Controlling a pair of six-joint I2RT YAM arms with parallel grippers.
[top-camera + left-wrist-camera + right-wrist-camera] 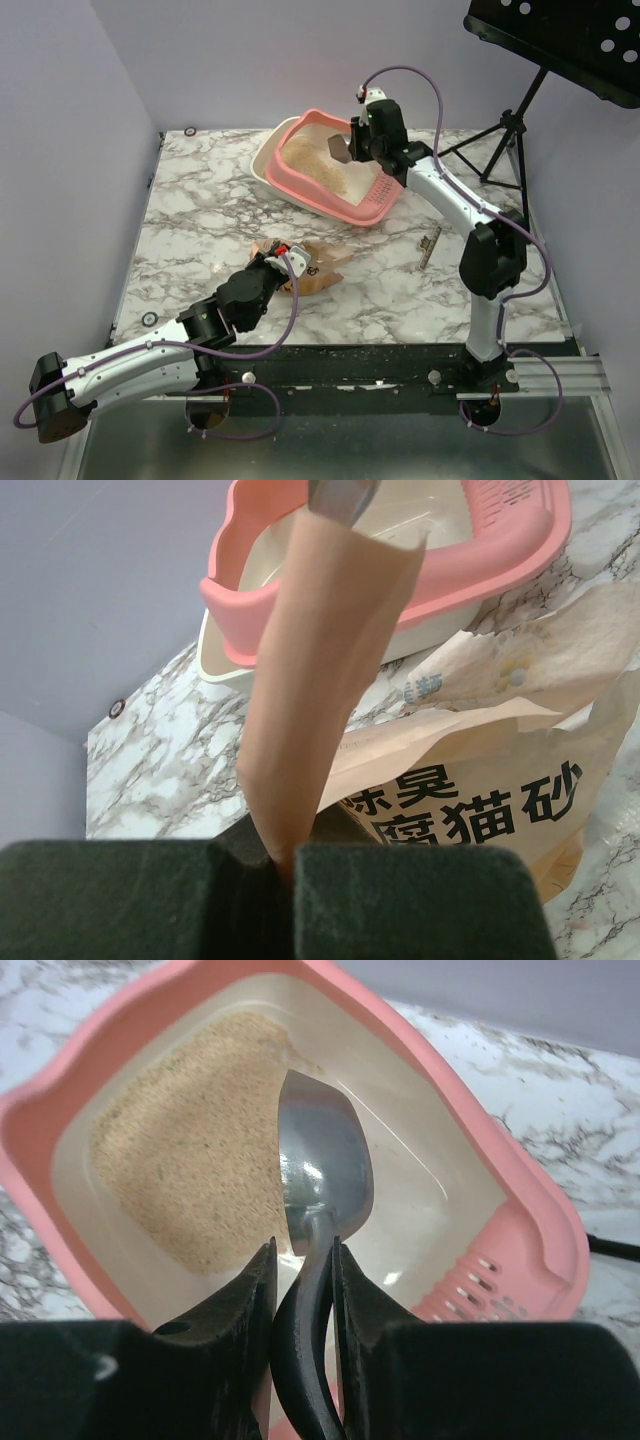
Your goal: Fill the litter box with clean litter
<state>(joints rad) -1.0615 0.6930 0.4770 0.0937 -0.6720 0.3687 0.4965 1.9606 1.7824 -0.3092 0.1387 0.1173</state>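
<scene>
At the far middle of the table [200, 230], close to its back edge: the box [345, 210], set askew to the table's sides, slotted corner turned toward the right arm. Shows a cream base under the pink rim on the left side.

Inside, litter [190, 1150] spread over the left part of the floor only. Leaves bare cream floor toward the slotted corner.

Right gripper [303, 1257] clamped on the black handle of a metal scoop [325, 1175], one finger pressed to each side. Holds the bowl inside the rim, over the line where litter meets bare floor. Cannot tell whether the bowl touches the floor. Free room around the bowl on every side, more toward the slotted end.

Left gripper [285, 855] clenched tight on a fold of the bag [480, 800], pads fully together with only paper between. Lifts that fold as a strip up in front of the camera. Rest of the bag upright at the near middle, ragged edge toward the box, apart from it with a band of bare marble between.

Wide bare marble to the left of box and bag, up to the wall [60, 150]. To the right of the bag, a small metal piece [430, 247] just beside the right arm's upright link. Beyond the far right corner, a music stand [560, 40].
</scene>
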